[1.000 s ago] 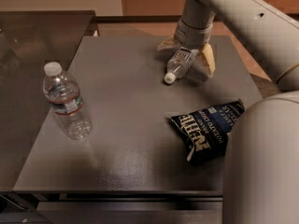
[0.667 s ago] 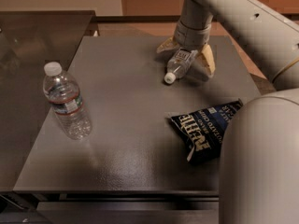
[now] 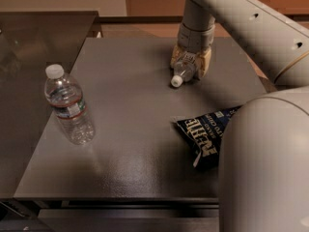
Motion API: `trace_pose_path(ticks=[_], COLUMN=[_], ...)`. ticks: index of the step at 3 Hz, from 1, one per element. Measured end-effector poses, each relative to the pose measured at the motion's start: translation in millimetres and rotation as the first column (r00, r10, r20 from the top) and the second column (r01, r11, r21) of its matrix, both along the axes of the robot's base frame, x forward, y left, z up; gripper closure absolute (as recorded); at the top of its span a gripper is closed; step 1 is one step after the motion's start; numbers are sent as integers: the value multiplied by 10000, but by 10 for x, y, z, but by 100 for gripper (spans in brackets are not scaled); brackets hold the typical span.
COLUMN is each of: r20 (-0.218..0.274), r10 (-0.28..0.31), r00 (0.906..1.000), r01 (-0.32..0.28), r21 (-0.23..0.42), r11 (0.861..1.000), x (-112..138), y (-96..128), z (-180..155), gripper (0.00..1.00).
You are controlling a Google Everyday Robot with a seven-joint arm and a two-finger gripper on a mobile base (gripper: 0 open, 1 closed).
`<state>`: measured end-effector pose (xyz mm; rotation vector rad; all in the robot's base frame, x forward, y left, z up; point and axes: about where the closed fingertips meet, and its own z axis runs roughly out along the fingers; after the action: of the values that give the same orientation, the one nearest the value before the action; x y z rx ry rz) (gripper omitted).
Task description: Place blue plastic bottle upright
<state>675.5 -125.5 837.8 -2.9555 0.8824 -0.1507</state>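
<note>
The gripper [image 3: 190, 64] closes on the small bottle [image 3: 185, 70] at the bench's [image 3: 125, 129] far side. The bottle lies flat on its side; uprighting remains.

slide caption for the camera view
Far side of the table: gripper closes on the blue plastic bottle, flat on its side.

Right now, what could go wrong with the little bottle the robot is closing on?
The blue plastic bottle lies flat on its side in the closing gripper at the far side of the table. Left like this, it would stay lying instead of standing, and it might roll off the nearby edge.
</note>
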Motion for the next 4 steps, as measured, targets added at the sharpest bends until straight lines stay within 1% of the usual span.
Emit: trace_pose_path(ticks=[1,2,3,4], r20=[52,182,196,-401], r10=[-43,-553,-1635,-3163], r00=[10000,9983,9864,9478], r01=[43,546,1606,3176], r21=[-41,370,1034,2054], r11=[10000,9978,9816,9257], x=[3,-15,-80,-163], y=[10,51,126,169], z=[54,232,471,685], gripper=[64,87,100,100])
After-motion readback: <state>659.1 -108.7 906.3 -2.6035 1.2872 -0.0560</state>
